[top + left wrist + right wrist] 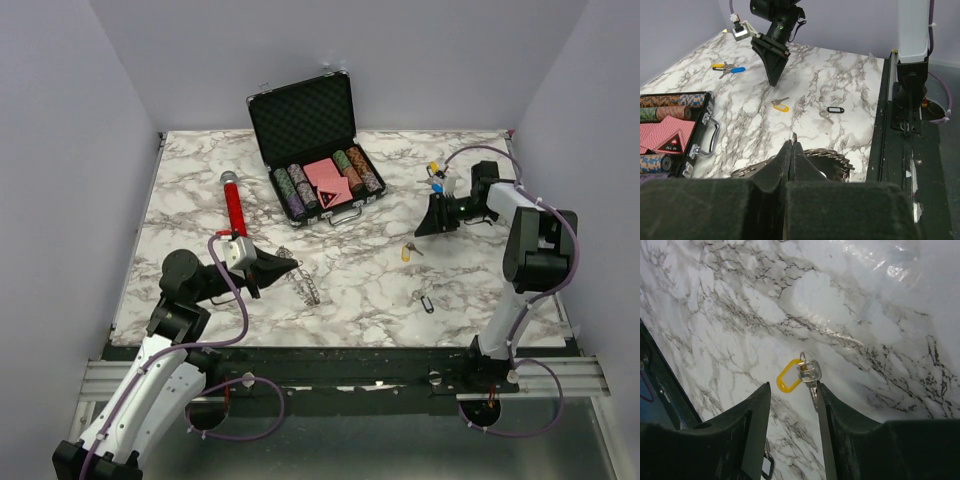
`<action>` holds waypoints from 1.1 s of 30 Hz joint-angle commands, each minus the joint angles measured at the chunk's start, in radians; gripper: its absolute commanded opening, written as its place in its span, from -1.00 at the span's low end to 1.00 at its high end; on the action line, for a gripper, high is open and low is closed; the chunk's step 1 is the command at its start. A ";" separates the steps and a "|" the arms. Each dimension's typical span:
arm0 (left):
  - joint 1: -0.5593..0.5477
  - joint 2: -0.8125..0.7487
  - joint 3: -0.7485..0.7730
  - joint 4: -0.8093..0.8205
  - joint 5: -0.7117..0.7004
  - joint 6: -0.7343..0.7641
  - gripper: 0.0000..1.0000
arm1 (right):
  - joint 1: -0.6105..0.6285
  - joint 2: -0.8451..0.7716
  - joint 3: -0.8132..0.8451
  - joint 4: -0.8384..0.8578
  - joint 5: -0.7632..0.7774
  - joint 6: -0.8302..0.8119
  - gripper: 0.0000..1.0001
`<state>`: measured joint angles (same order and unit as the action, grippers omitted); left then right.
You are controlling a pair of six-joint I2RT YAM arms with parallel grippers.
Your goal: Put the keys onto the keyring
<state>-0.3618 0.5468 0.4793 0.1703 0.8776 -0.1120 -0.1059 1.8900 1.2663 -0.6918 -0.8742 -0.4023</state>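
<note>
Pick-up stage: hovering right gripper (793,387), jaws parted, yellow-tagged key (808,372) just beneath and between its tips; pinching keyring (832,159) in clenched left gripper (792,145) — apparently by its wire. Next — lower straight, close across key's head.

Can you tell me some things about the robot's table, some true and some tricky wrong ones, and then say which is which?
1. The left gripper is pinched shut on the keyring. True.
2. The right gripper is holding the yellow-tagged key. False: its jaws stand apart above the key, which lies on the table.
3. The case of poker chips is closed. False: its lid stands open.
4. A black-tagged key lies on the table. True.
</note>
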 commanded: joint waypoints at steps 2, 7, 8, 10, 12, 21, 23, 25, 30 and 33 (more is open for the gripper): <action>0.004 0.001 0.008 -0.002 -0.014 0.035 -1.00 | 0.026 0.106 0.108 -0.097 0.040 -0.023 -0.01; 0.004 0.007 0.012 -0.009 -0.017 0.044 -1.00 | 0.057 0.168 0.169 -0.159 0.046 -0.058 -0.01; 0.004 0.008 0.010 -0.009 -0.020 0.046 -1.00 | 0.061 0.181 0.177 -0.167 0.050 -0.064 -0.01; 0.004 0.008 0.012 -0.014 -0.019 0.049 -1.00 | 0.071 0.192 0.189 -0.176 0.067 -0.067 -0.02; 0.004 0.008 0.013 -0.018 -0.020 0.052 -1.00 | 0.075 0.199 0.189 -0.179 0.079 -0.067 -0.04; 0.004 0.007 0.015 -0.022 -0.019 0.055 -1.00 | 0.100 0.207 0.192 -0.186 0.119 -0.066 -0.15; 0.004 0.007 0.013 -0.022 -0.019 0.054 -1.00 | 0.103 0.205 0.194 -0.187 0.124 -0.063 -0.16; 0.004 0.007 0.013 -0.023 -0.019 0.054 -1.00 | 0.103 0.207 0.196 -0.187 0.123 -0.063 -0.16; 0.004 0.008 0.016 -0.023 -0.019 0.054 -1.00 | 0.106 0.212 0.199 -0.190 0.123 -0.063 -0.17; 0.004 0.005 0.016 -0.025 -0.019 0.054 -1.00 | 0.106 0.216 0.203 -0.192 0.124 -0.061 -0.17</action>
<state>-0.3618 0.5602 0.4793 0.1284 0.8703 -0.0738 -0.0048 2.0819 1.4372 -0.8639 -0.7727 -0.4538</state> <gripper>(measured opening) 0.007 0.417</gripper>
